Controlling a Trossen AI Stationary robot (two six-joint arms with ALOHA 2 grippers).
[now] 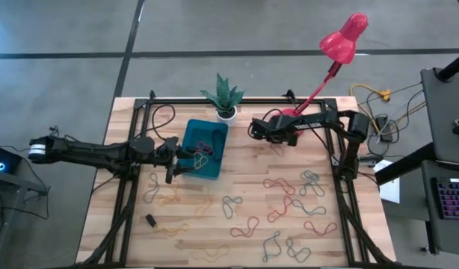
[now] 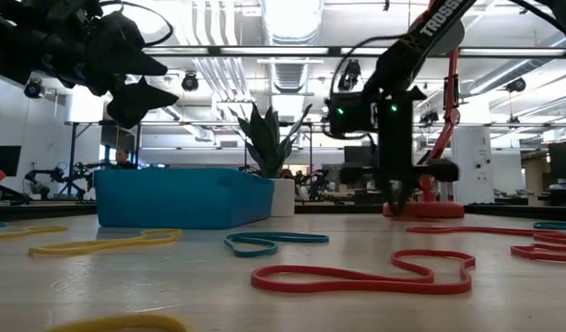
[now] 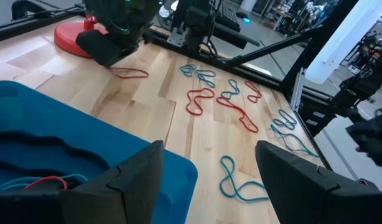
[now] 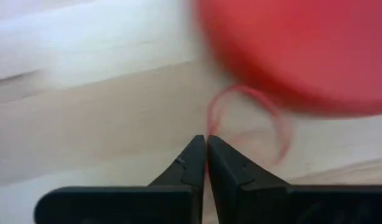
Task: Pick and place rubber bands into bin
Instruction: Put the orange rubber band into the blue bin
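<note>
High view: wooden table [image 1: 244,187] strewn with rubber bands [image 1: 289,205], mostly across the near and right half; teal bin [image 1: 207,134] at centre-left beside a white-potted plant [image 1: 224,96], a few bands already lying inside. Red desk lamp [image 1: 342,41] leaning over the far right, its round base [image 4: 303,50] on the wood.

Left gripper [image 3: 203,174] hovering over the bin's edge, fingers spread wide, holding nothing. Right gripper [image 4: 206,149] down at the table just beside the lamp base, tips pressed together on a thin red rubber band [image 4: 265,118] that curls out from the pinch point toward the base.

Probable step: lifting that red band clear for the carry to the bin. Worth doing slowly: band very thin, pinch at the extreme tips only, so a straight vertical rise first to confirm the loop follows. Loop appears to touch or slip under the lamp base; cannot tell which, so best to draw away from the base rather than across it. Then over to the bin, well inside its wall, before opening.
</note>
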